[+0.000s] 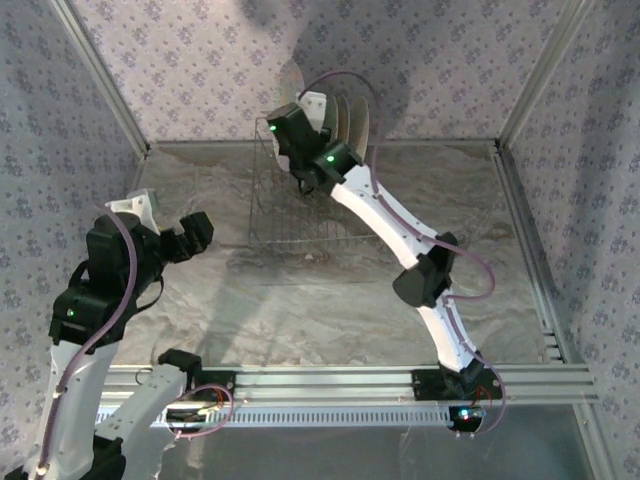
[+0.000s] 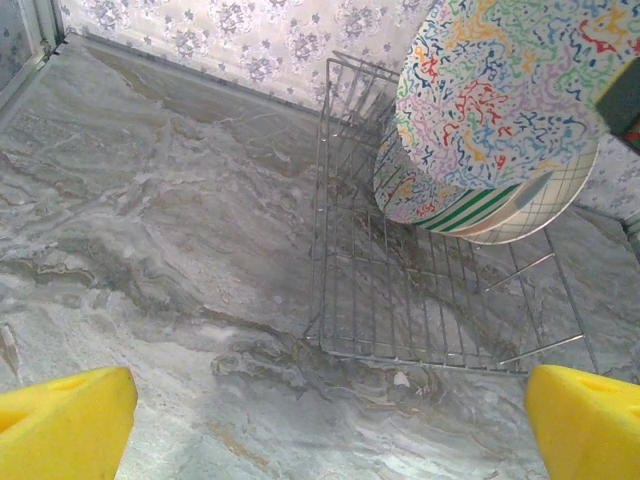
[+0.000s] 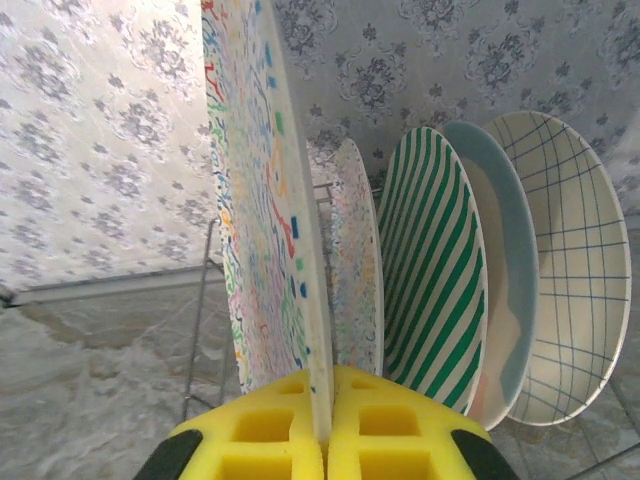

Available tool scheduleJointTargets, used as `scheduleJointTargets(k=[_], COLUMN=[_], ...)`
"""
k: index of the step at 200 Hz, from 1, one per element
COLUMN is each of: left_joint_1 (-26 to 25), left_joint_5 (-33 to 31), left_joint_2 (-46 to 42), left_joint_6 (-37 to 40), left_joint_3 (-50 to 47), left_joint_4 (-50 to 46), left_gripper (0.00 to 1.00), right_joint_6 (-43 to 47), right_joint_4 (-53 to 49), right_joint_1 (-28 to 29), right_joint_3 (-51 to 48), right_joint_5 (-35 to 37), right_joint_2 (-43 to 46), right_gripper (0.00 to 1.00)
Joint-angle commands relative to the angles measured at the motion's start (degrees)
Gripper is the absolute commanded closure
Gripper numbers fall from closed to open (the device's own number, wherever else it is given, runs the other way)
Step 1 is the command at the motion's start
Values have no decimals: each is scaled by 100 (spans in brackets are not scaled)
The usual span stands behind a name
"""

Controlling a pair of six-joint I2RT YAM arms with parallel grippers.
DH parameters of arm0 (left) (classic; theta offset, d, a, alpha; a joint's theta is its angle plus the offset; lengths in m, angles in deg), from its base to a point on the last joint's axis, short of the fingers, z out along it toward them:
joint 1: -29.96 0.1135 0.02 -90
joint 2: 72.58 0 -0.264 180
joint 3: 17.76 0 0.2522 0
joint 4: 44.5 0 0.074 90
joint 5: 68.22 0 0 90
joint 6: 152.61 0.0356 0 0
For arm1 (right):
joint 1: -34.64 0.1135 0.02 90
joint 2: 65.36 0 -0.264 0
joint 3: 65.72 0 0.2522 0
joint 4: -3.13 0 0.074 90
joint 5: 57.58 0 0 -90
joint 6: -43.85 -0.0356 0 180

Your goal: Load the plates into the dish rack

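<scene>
Yellow pads of the right gripper [image 3: 325,435] are clamped on the rim of a mosaic plate [image 3: 265,220] and hold it upright on its edge at the dish rack [image 2: 430,300]. Just beside it stand a second mosaic plate [image 3: 355,270], a green-striped plate [image 3: 435,280], a pale blue plate [image 3: 505,290] and a checked plate [image 3: 575,270]. The left gripper [image 1: 190,235] hangs with its jaws wide apart over the marble table [image 2: 150,250], well apart from the rack.

grey marbled table [image 2: 150,200], the wire dish rack [image 2: 420,310] on it near the back wall [image 2: 230,30]
</scene>
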Motion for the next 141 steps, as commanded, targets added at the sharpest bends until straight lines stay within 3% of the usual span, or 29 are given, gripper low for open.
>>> scheduleJointTargets(k=[1, 42, 141], left_joint_1=[38, 38, 38], left_joint_5=[-49, 13, -191], left_joint_2=[-25, -73, -5], left_joint_6=[-21, -14, -31], left_joint_3=[-90, -104, -349], left_joint_4=[-156, -204, -134], left_gripper=[1, 1, 1], right_joint_6=[423, 532, 149], right_joint_4=[-16, 269, 190], right_joint_1=[154, 178, -71], right_joint_3=[639, 677, 608], right_joint_5=[960, 1299, 1212], right_joint_2=[-342, -670, -920], right_gripper=[100, 100, 100])
